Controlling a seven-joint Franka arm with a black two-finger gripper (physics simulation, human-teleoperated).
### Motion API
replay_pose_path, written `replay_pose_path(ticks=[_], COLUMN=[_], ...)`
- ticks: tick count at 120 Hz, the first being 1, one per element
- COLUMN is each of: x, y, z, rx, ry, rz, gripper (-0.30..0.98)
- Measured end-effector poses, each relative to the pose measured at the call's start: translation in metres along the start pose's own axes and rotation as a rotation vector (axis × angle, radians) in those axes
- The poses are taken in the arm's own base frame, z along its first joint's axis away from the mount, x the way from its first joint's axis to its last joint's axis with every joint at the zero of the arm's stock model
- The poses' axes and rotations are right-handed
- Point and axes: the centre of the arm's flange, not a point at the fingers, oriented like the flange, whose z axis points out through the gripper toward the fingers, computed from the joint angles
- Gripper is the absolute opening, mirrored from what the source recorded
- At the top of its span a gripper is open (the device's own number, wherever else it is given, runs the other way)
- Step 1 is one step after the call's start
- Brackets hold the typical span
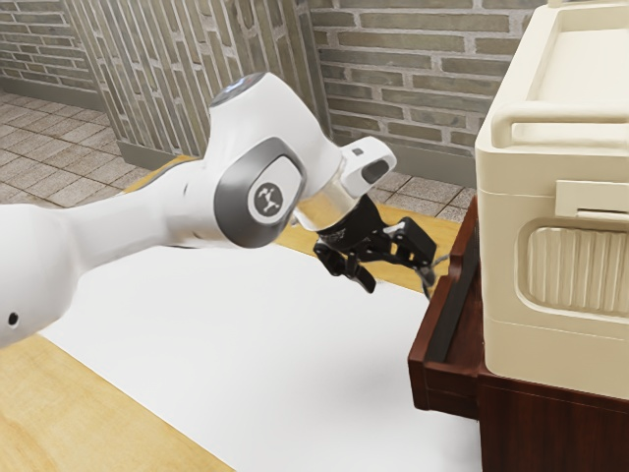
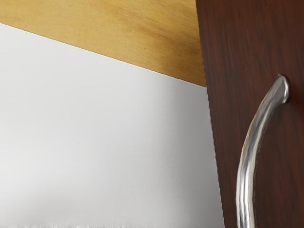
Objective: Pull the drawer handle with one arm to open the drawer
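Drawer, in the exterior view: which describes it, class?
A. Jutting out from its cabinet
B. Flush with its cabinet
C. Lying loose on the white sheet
A: the drawer sticks out past the face of the dark red cabinet, beneath the cream box.

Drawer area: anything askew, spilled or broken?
Nothing looks spilled or broken. The drawer stands partly out of the cabinet, as the pull task would have it. One mild oddity: my gripper is open, not clamped on the handle, though the drawer is already ajar.
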Motion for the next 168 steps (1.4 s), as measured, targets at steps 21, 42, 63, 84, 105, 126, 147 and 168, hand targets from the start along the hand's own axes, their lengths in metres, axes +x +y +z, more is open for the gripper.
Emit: replay_pose_path(ticks=[21, 42, 63, 84, 105, 126, 147, 168], x=[-0.002, 0.000, 0.004, 0.007, 0.007, 0.001, -0.004, -0.006], y=[-0.011, -0.028, -0.043, -0.058, -0.060, -0.053, -0.079, -0.107], z=[-0.001, -0.007, -0.009, -0.014, -0.017, -0.019, -0.025, -0.034], rx=[0.006, 0.013, 0.022, 0.028, 0.047, 0.049, 0.054, 0.066], ry=[-0.004, 0.002, 0.007, 0.014, 0.017, 0.003, -0.007, -0.003], rz=[-0.016, -0.041, -0.065, -0.088, -0.077, -0.053, -0.095, -0.140], gripper=[0.69, 0.69, 0.69, 0.69, 0.69, 0.69, 0.68, 0.69])
